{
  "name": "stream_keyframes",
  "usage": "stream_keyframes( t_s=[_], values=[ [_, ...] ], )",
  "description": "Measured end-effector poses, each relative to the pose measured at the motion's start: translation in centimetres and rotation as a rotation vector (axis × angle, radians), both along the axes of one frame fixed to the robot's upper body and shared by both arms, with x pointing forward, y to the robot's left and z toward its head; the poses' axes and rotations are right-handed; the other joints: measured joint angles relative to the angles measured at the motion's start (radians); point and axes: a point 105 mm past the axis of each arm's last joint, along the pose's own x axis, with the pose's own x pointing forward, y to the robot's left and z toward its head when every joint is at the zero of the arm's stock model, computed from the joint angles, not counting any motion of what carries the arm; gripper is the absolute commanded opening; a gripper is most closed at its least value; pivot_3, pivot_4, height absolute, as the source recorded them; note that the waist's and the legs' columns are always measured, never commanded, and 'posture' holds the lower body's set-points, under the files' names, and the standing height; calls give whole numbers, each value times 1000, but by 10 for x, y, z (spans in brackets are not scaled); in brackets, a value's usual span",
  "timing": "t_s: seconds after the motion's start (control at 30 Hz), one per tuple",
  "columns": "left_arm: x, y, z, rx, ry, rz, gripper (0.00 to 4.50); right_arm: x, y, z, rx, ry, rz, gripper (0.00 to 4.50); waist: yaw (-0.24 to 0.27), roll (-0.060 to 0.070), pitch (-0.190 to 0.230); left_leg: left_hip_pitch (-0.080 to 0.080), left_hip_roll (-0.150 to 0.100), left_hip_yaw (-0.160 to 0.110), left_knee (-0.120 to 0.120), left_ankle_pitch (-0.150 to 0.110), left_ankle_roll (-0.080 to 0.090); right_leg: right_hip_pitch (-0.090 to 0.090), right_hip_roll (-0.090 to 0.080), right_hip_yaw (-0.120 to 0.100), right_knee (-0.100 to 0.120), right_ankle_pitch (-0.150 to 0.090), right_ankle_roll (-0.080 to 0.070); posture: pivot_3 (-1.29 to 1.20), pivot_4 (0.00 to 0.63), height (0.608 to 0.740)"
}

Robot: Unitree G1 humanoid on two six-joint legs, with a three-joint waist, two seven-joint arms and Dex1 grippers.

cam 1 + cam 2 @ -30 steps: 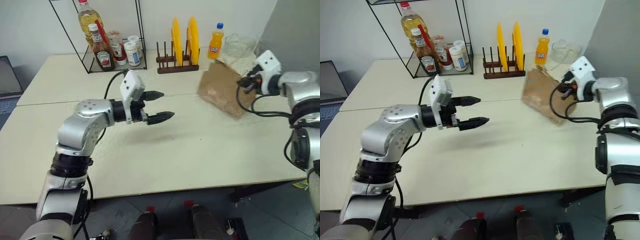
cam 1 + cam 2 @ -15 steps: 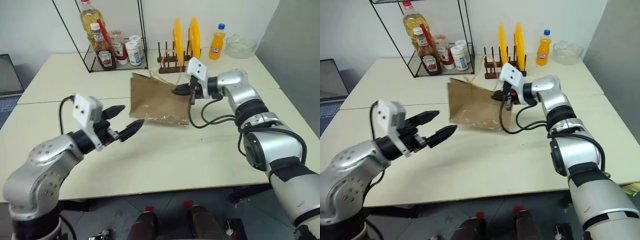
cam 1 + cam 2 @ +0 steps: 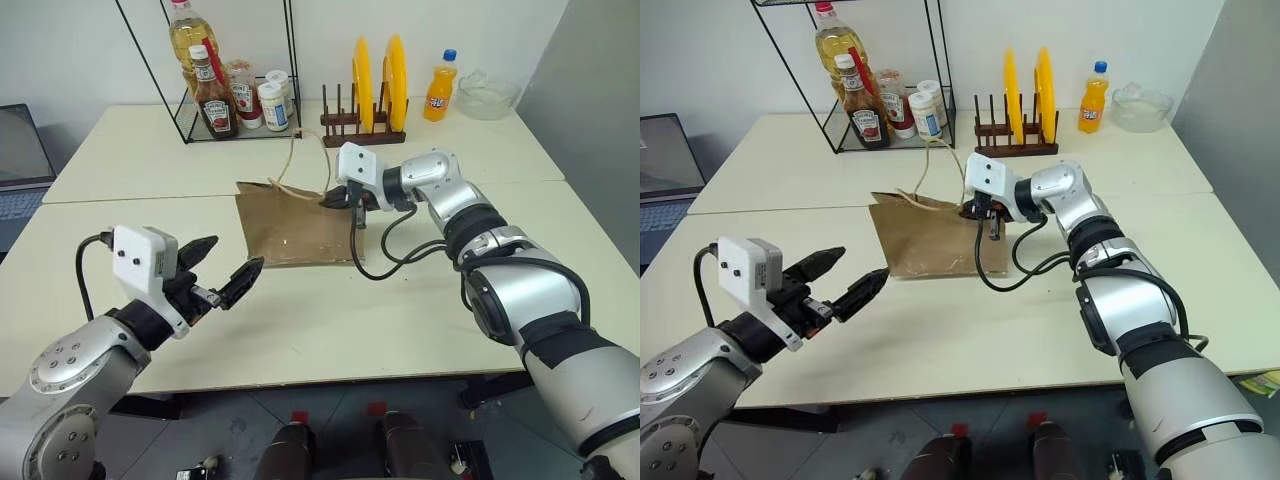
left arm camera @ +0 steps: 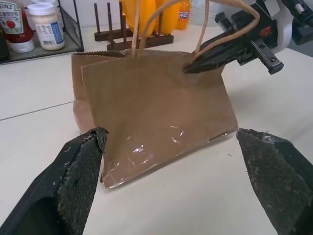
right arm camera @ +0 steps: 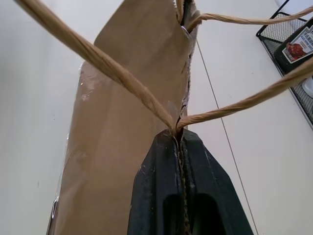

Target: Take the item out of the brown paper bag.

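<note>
While the brown paper bag (image 3: 296, 224) stands on the pale table (image 3: 420, 300) at mid-table, your right gripper (image 3: 333, 198) has its two black fingers pinched together on the bag's top edge, right where the twine handles (image 5: 122, 78) rise out of it. The handles loop up toward the far side. You can't see the cola bottle; the bag's paper hides whatever is inside, and its mouth looks pressed nearly flat in the right wrist view. Your left gripper (image 3: 222, 270) hangs over the near-left part of the table, jaws wide apart, pointing at the bag and well short of touching it. Look at the surface: two cream tabletops meet along a seam (image 3: 140, 196) running left to right, just behind the bag. On the far left, a black wire rack (image 3: 225, 90) holds an oil bottle (image 3: 187, 32), a ketchup bottle (image 3: 211, 88) and small white jars (image 3: 272, 105). Far centre, a dark wooden plate rack (image 3: 362, 120) carries two yellow plates (image 3: 378, 68). Far right, an orange soda bottle (image 3: 437, 86) stands beside a clear glass bowl (image 3: 487, 94). A laptop (image 3: 20, 160) sits off the left edge, and a white wall backs it all.
</note>
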Motion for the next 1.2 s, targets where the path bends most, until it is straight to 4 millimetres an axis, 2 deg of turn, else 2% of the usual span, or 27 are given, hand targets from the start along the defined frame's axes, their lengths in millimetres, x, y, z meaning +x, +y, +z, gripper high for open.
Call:
stream_keyframes(
  t_s=[0.2, 0.43, 1.0, 1.2],
  values=[
    [5, -2, 3, -12, -17, -5, 4500, 6, -5, 0, -7, -40, -49, 34, 2, 0, 0, 0, 0, 0, 0, 0, 0, 0, 0, -1, 0, 0, 0, 0, 150, 740],
    [14, -4, 4, -13, -15, -30, 4500, 16, -21, 7, 2, -49, -139, 34, -1, 0, 0, 0, 0, 0, 0, 0, 0, 0, 0, 0, 0, 0, 0, 0, 150, 740],
    [14, -5, 4, -11, -25, -34, 4500, 19, -16, 7, 23, -66, -166, 34, -4, 0, 0, 0, 0, 0, -1, 0, 0, 0, 0, 0, 0, 0, 0, 0, 150, 740],
    [14, -5, 5, -14, -35, -33, 4500, 9, -1, 10, 51, -18, -79, 34, -5, 0, 0, 0, 1, 0, -1, 0, 0, 0, 1, 0, 0, 0, 0, 0, 150, 740]
  ],
)
